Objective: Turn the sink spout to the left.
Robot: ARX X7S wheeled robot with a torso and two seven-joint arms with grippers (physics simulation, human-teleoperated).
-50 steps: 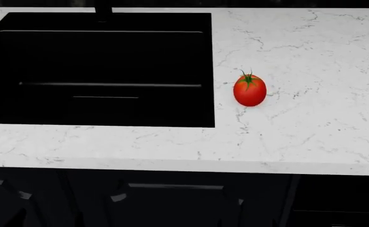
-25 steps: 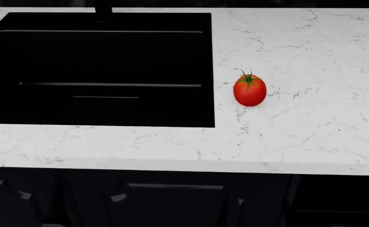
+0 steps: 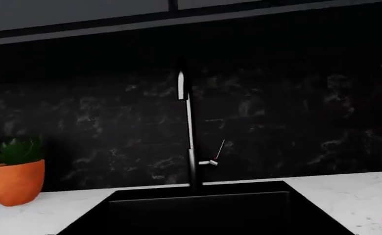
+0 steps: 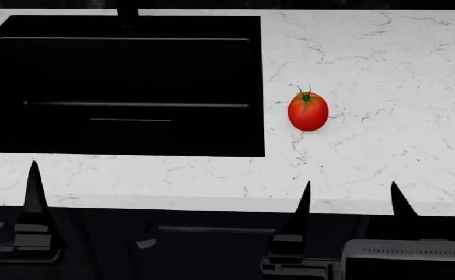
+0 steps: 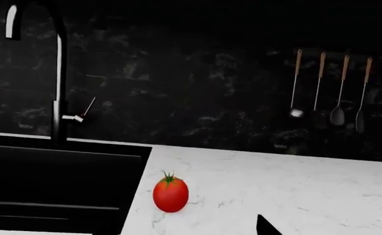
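Barely under way: both arms sit low at the counter's (image 4: 383, 52) near edge, well short of the spout (image 3: 191, 142), so the approach is the step in hand. The right gripper (image 4: 350, 201) shows 2 finger tips spread apart — released, holding nothing. Of the left gripper (image 4: 33, 186) only 1 tip clears the edge, so whether it is spread or clenched cannot be told.

The spout stands upright behind the sink's (image 4: 255, 87) far rim, its curved top arching out over the basin, a small pale lever (image 3: 214, 159) at its side. The next move likely calls for lifting an arm across the basin to the tube and pushing its top leftward — without catching the lever.

In the head view the spout is cut off at the top edge, only its base showing. Against the black backsplash its outline is hard to trace. A tomato (image 4: 308, 111) lies just right of the sink, a potted plant (image 3: 16, 171) off to the other side.
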